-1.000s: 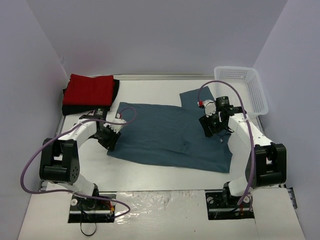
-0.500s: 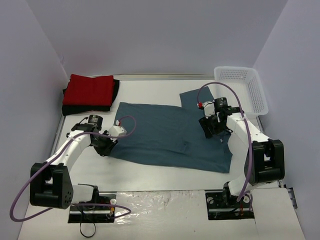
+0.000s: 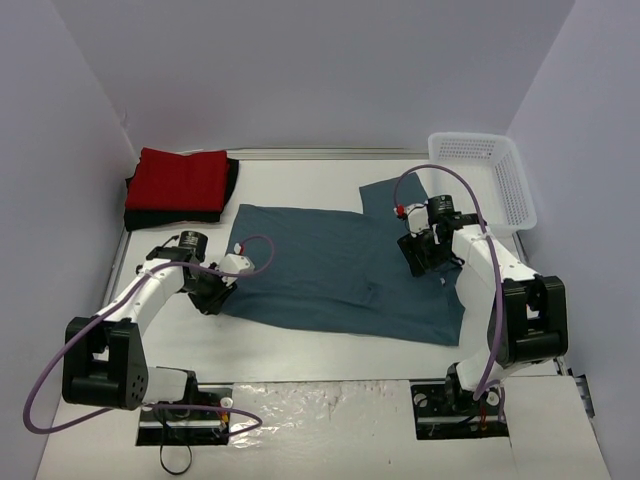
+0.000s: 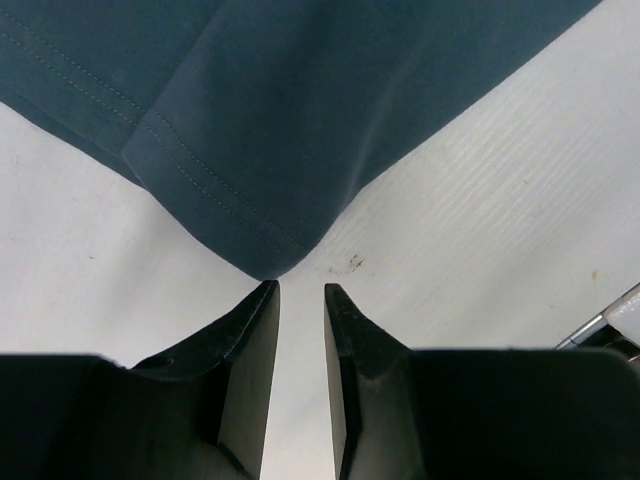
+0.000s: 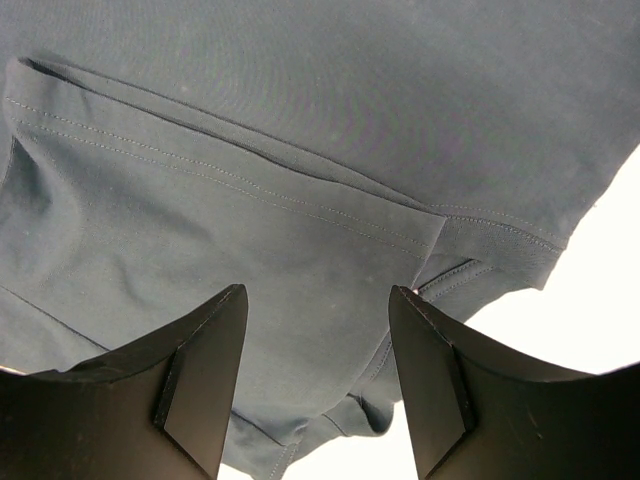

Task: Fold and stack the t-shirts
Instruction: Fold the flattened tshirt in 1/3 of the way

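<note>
The teal t-shirt lies spread flat on the white table, with a sleeve folded over at its right. My left gripper sits low at the shirt's near-left corner. In the left wrist view its jaws stand a narrow gap apart with nothing between them, the shirt's hemmed corner just ahead of the tips. My right gripper is wide open above the shirt's right sleeve area, holding nothing. The red t-shirt lies folded on the folded black t-shirt at the back left.
A white lattice basket stands at the back right, close to my right arm. Grey walls close in the table on three sides. Bare table lies between the teal shirt and the arm bases.
My left arm has swung its elbow outward to the left and the gripper settled at the shirt's near-left corner. My right gripper has barely moved. The shirts have not moved.
</note>
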`<state>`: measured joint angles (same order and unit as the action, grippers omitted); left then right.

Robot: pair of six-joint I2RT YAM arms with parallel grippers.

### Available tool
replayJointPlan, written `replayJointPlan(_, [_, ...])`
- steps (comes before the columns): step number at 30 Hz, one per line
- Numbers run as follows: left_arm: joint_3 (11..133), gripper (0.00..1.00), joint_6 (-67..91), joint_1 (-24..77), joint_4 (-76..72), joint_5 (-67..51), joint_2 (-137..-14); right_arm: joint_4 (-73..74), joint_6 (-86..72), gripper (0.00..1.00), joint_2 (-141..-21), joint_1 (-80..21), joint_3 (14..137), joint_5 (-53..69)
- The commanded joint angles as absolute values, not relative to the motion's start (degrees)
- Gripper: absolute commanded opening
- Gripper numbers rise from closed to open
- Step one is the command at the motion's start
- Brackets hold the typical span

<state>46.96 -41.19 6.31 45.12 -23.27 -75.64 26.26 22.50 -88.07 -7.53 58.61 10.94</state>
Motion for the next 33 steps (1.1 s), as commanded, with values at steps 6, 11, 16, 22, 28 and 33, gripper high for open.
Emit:
replayJointPlan(6, [48.60, 0.26, -37.97, 6.15, 41.66, -24.26, -74.44, 26.81, 22.06, 0.55, -89.21, -7.38, 58.18, 9.58])
replayJointPlan(11, [51.41, 0.27, -37.62, 6.15, 41.31, -24.78, -76.72, 26.72, 22.06, 0.55, -89.21, -7.38, 58.18, 9.58])
replayJointPlan(16, [53.17, 0.27, -37.27, 6.24, 40.52, -24.79, -80.06, 26.72, 22.15, 0.55, -89.21, -7.38, 58.10, 9.58])
replayJointPlan(22, [54.05, 0.26, -37.35, 6.24, 40.43, -25.49, -81.82, 26.63, 22.24, 0.55, -89.30, -7.38, 58.10, 9.49])
replayJointPlan(28, [53.79, 0.06, -37.62, 6.24, 40.69, -26.19, -82.09, 26.63, 22.32, 0.55, -90.00, -7.38, 58.01, 8.88])
replayJointPlan(33, [53.79, 0.02, -38.41, 6.24, 42.19, -27.25, -80.69, 26.54, 22.32, 0.55, -90.35, -7.47, 58.01, 8.62])
